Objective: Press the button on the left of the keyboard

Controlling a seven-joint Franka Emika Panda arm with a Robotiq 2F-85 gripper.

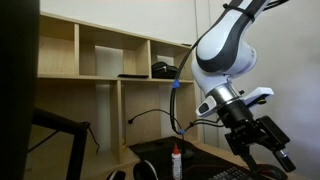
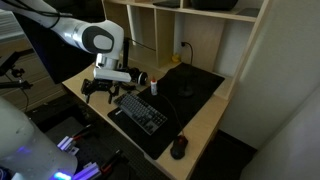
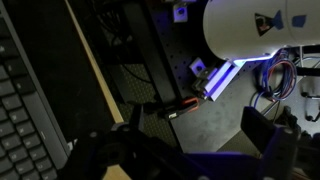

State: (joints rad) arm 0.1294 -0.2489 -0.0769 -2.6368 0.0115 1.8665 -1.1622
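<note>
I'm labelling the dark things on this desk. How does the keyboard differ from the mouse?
The keyboard is long, flat and rectangular; the mouse is a small rounded lump. The keyboard shows rows of keys; the mouse looks smooth. The keyboard lies by the gripper; the mouse sits beyond its far end. Both are dark.

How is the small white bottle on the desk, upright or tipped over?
Upright: in both exterior views the bottle stands on its base, red cap at the top.
</note>
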